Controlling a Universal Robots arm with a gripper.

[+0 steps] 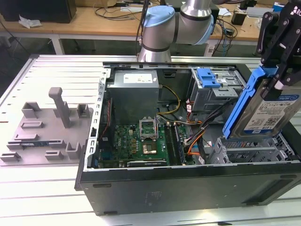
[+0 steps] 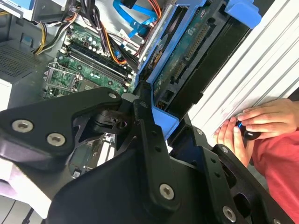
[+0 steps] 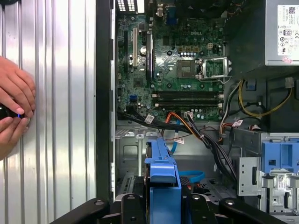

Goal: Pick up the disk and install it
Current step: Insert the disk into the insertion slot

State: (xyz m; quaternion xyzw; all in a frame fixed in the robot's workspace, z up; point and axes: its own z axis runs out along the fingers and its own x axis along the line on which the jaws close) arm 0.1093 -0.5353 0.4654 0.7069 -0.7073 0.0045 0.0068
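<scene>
**Holding the disk over the open case**

Exterior view: your gripper (image 1: 277,70) is closed narrow on the upper end of the disk (image 1: 270,113), with one black finger on each face. The disk hangs tilted, its label toward the camera and its blue-framed edge toward the exterior view's left. Its lower end sits just above the drive cage (image 1: 249,150), at the exterior view's right end of the computer case (image 1: 188,186). You can't tell whether it touches the cage. The motherboard (image 1: 141,141) lies mid-case, with the grey power supply (image 1: 134,94) behind it and a blue latch (image 1: 209,77) further right. A grey fixture plate (image 1: 47,127) sits on the table (image 1: 47,197), well apart from the tool.

Second wrist view: the gripper (image 2: 170,133) pinches the disk (image 2: 187,60), and the circuit-board side of the disk shows. The disk reaches out from the fingers along the case wall. A person's hands (image 2: 257,123) rest on the ribbed table just beside the case, around a small black object (image 2: 250,134).

First wrist view: the disk (image 3: 162,172) is edge-on between the fingers, blue frame toward the camera, over the bay end of the case. The motherboard is beyond it, and a hand (image 3: 14,107) is on the table outside the case wall.
</scene>
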